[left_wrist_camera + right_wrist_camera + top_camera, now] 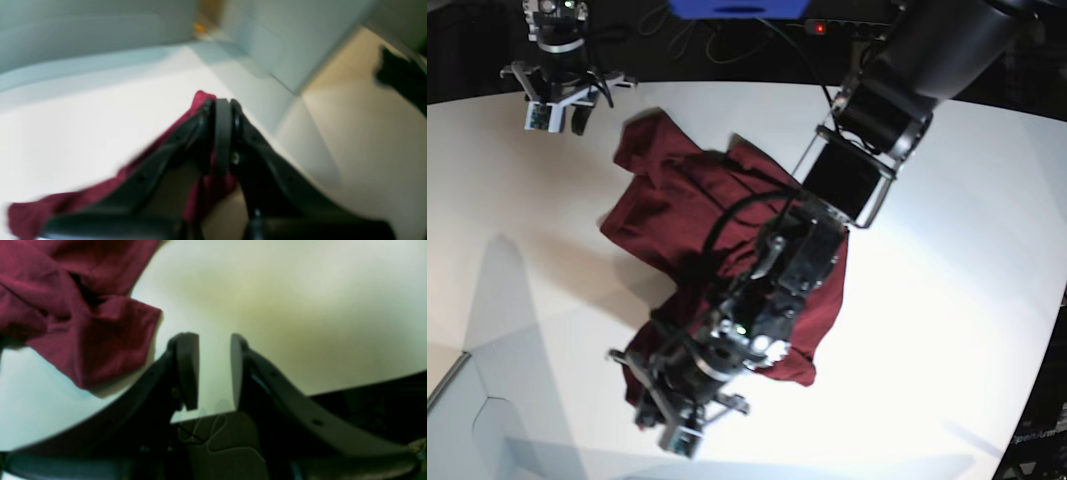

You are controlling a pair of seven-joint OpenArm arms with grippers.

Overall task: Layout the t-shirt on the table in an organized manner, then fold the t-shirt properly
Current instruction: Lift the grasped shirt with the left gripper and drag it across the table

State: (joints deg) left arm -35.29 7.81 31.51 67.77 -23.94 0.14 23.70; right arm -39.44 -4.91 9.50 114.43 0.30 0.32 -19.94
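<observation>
The dark maroon t-shirt [677,200] lies crumpled on the white table [947,300], stretching from the far left toward the near middle. My left gripper [672,425] is at the shirt's near end. In the left wrist view the left gripper [223,103] is shut on a fold of the t-shirt [30,213], with cloth trailing off to the left. My right gripper [557,115] hovers at the far left, just past the shirt's far corner. Close up, the right gripper [213,340] is open over bare table [300,306], and a sleeve of the t-shirt [83,323] lies to its left, untouched.
The left arm's dark links [887,90] reach across the shirt from the top right. A white panelled structure [467,420] sits at the near left corner. A blue object [737,8] and a power strip [822,27] lie beyond the far edge. The table's curved edge [1052,330] runs at the right.
</observation>
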